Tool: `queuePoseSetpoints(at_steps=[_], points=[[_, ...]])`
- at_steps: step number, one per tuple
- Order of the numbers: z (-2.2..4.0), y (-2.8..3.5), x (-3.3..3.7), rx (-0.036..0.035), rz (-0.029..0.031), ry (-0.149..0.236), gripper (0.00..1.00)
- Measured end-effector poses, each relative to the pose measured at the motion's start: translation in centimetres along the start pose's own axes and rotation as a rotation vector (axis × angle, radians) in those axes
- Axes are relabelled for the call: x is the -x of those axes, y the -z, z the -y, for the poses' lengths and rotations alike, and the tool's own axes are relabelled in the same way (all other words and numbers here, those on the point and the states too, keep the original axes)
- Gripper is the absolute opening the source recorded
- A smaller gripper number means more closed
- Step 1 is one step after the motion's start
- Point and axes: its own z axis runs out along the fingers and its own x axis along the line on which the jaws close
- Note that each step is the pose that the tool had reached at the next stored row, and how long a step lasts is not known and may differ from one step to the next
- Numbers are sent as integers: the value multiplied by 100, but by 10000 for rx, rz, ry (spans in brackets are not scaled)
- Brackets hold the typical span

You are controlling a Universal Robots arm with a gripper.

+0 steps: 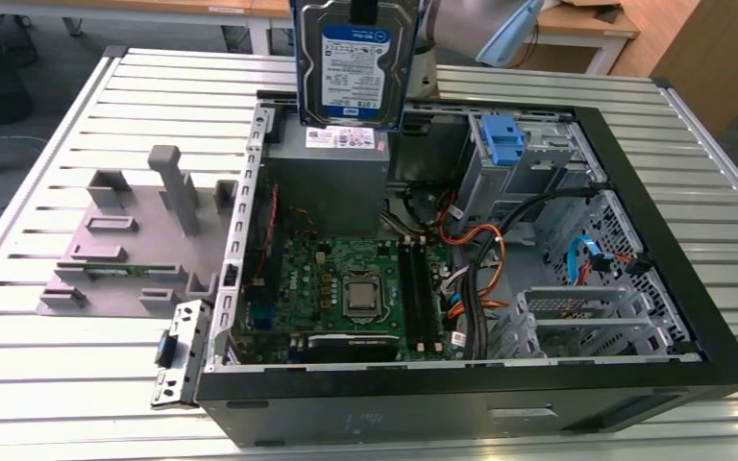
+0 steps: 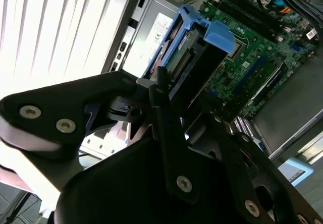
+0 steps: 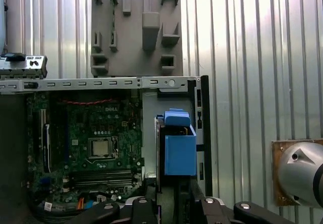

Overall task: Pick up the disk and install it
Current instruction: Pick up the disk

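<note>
The disk [image 1: 353, 62], a silver drive with a white-and-blue label in blue carrier rails, hangs upright in the air above the far side of the open computer case [image 1: 676, 317]. It sits over the grey power-supply box [image 1: 331, 163]. My gripper [image 1: 364, 8] is shut on the disk's upper end. In both wrist views the disk [image 2: 194, 52] [image 3: 179, 148] sticks out beyond my black fingers [image 2: 164, 108], blue carrier end away from me. Under it lie the motherboard [image 3: 91, 148] and the case wall.
A bare blue bracket [image 1: 504, 139] sits in the drive cage at the exterior view's far right. Orange and black cables [image 1: 484, 250] run across the case beside the motherboard [image 1: 343, 288]. A grey parts fixture [image 1: 138, 230] stands on the slatted table [image 1: 36, 365] at the exterior view's left.
</note>
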Motion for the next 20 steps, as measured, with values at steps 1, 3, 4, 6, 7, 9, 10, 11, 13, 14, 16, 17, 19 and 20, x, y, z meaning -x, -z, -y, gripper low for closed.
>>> queuePoseSetpoints(at_steps=[1, 3, 4, 6, 7, 9, 10, 11, 13, 14, 16, 17, 19, 20], points=[[0, 0, -4, -1, 1, 0, 35], [0, 0, -4, 0, 0, -1, 35], [0, 0, -4, 0, 0, -1, 35], [0, 1, -4, 1, -2, 0, 35], [0, 1, -4, 0, -2, 0, 35], [0, 1, -5, 0, -1, -1, 35], [1, 1, -8, 0, -1, 0, 35], [1, 1, -12, 1, -2, 1, 35], [1, 2, -29, 1, -1, 0, 35], [2, 2, -41, 0, -1, 0, 35], [3, 4, -67, 1, -2, 0, 35], [4, 4, -79, 0, -2, 0, 35], [5, 5, -100, 0, -1, 0, 35], [6, 6, -109, 0, -1, 0, 35]])
